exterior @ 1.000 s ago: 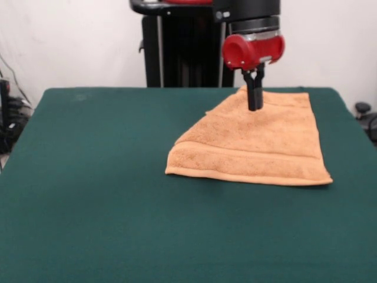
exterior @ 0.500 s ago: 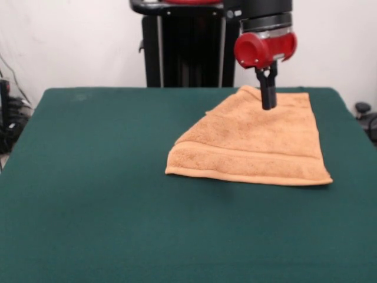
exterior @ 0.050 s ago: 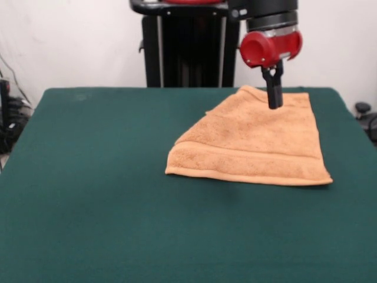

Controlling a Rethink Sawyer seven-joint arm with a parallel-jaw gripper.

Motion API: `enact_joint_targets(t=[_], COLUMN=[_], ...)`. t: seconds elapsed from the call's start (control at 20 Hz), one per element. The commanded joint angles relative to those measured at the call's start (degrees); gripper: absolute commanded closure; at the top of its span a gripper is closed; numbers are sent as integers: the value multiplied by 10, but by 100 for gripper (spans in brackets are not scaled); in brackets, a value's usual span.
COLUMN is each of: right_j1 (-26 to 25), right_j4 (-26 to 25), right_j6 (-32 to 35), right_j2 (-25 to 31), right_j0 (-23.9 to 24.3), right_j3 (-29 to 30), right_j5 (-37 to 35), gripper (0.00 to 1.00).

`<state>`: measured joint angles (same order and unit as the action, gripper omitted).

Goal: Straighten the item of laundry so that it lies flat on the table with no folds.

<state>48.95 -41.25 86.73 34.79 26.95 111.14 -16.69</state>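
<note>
The item of laundry [exterior @ 0.050 s ago: 253,141] is an orange-tan towel lying on the right half of the green table [exterior @ 0.050 s ago: 88,188]. Its far left corner is folded over, which gives a slanted left edge, and a woven band runs along the thick near edge. My gripper [exterior @ 0.050 s ago: 275,105] hangs from the red wrist over the towel's far part, near the far edge. Its two black fingers are pressed together, shut, with nothing held between them. The tips do not touch the cloth.
The black pedestal [exterior @ 0.050 s ago: 182,53] stands behind the table's far edge. The towel's right side lies close to the table's right edge [exterior @ 0.050 s ago: 353,135]. Cables and dark gear sit off the table at the left [exterior @ 0.050 s ago: 9,118].
The gripper has moved to the right and slightly up over the towel's far part. The towel has kept its shape and place.
</note>
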Motion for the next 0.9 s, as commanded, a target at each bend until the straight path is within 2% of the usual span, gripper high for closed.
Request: enact_joint_targets(t=[0.05, 0.5, 0.9], right_j1=[-49, -89, -90], right_j4=[-26, -50, -68], right_j6=[-16, -21, -27], right_j2=[-11, -35, -41], right_j0=[-36, -46, -44], right_j3=[-24, -46, -55], right_j5=[-80, -78, -45], gripper=[100, 100, 100])
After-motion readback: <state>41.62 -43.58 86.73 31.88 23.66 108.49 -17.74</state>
